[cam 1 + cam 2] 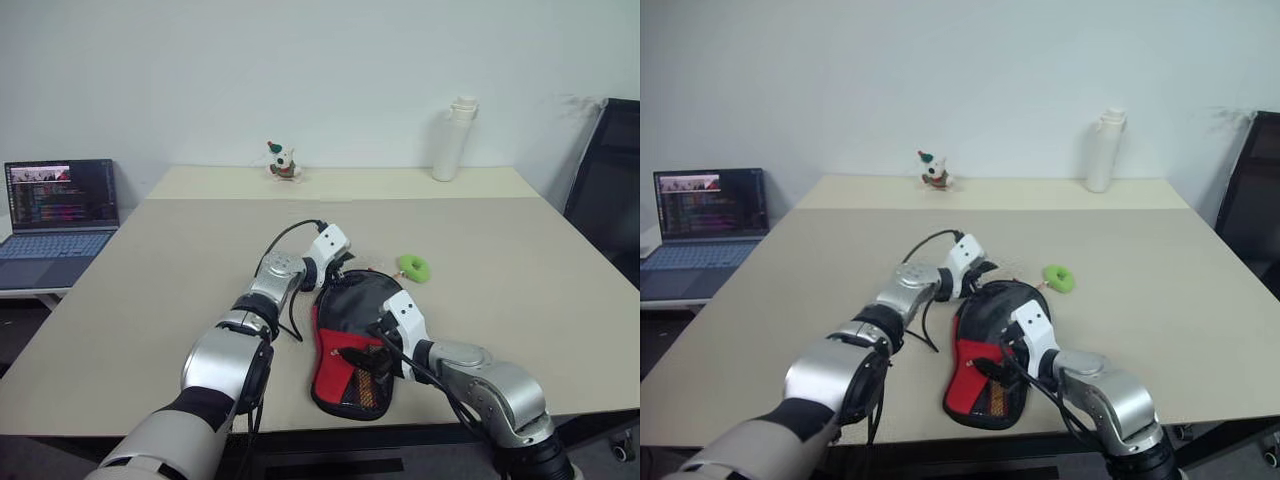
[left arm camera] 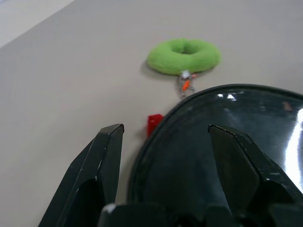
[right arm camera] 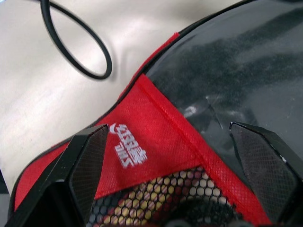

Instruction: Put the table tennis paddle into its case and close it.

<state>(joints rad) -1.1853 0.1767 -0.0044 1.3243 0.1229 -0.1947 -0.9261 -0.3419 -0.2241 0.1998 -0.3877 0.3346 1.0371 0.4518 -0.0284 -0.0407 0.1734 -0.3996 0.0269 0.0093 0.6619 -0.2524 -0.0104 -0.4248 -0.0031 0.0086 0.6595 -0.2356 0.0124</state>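
Note:
The case (image 1: pixel 352 335) lies flat mid-table, its glossy black round part away from me and its red handle end (image 3: pixel 151 137) with the white logo near the front edge. My left gripper (image 2: pixel 165 130) is open at the far left rim of the round part (image 2: pixel 227 142), and the rim passes between its fingers. My right gripper (image 3: pixel 168 130) is open just above the case where red meets black, beside a mesh panel (image 3: pixel 180 198). The paddle is hidden. Yellow and red show through the mesh, and I cannot tell what they are.
A green fuzzy ring (image 1: pixel 413 266) lies just beyond the case by its zipper pull (image 2: pixel 185 84). A black cable (image 3: pixel 75 42) loops beside the case. At the back stand a small toy figure (image 1: pixel 283 162) and a white bottle (image 1: pixel 455 140). A laptop (image 1: pixel 60 210) is far left, a black chair (image 1: pixel 610 190) right.

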